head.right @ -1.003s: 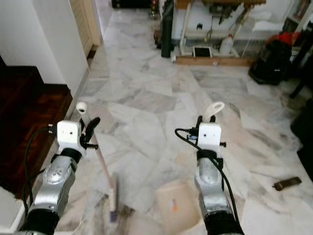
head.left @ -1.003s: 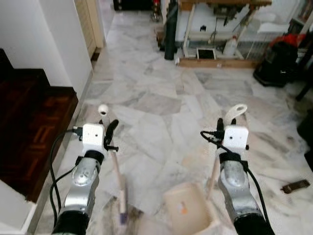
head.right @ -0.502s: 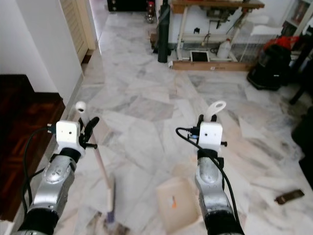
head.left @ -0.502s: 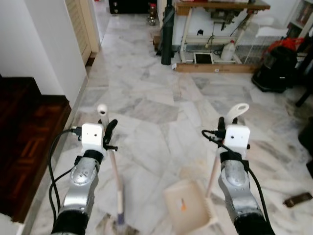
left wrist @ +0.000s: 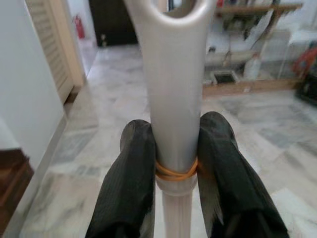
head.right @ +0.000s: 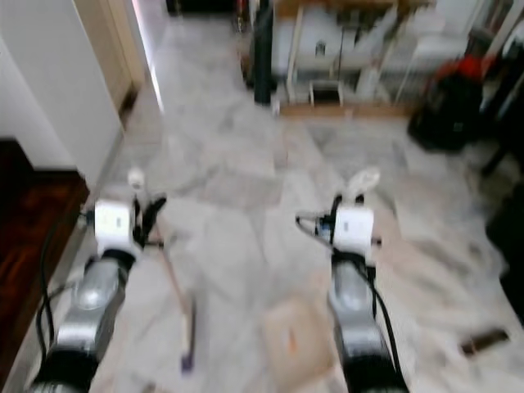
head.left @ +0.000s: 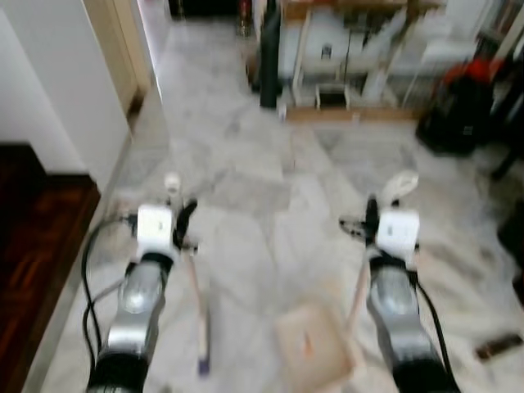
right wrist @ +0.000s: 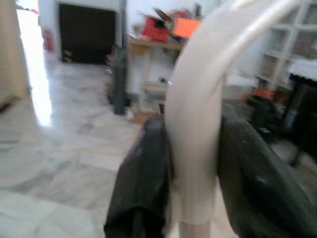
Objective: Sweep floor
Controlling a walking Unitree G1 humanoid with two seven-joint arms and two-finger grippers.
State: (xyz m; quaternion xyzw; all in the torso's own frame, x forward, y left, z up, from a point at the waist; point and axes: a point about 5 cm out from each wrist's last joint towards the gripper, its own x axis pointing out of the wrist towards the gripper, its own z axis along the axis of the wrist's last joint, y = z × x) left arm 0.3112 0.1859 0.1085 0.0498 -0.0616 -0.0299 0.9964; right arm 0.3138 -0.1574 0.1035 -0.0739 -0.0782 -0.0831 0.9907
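Blur now covers both eye views: the head moved. Left gripper (left wrist: 174, 166) jaws clamp the broom (head.left: 196, 307), right gripper (right wrist: 195, 171) jaws the dustpan (head.left: 315, 354); sweeping goes on.

brooms: 1 (head.left: 196, 307) | dustpans: 1 (head.left: 311, 352) | tools: 2 (left tool (left wrist: 173, 163), right tool (right wrist: 195, 173))

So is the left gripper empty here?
No, the left gripper has both black fingers pressed against the pale broom handle between them.
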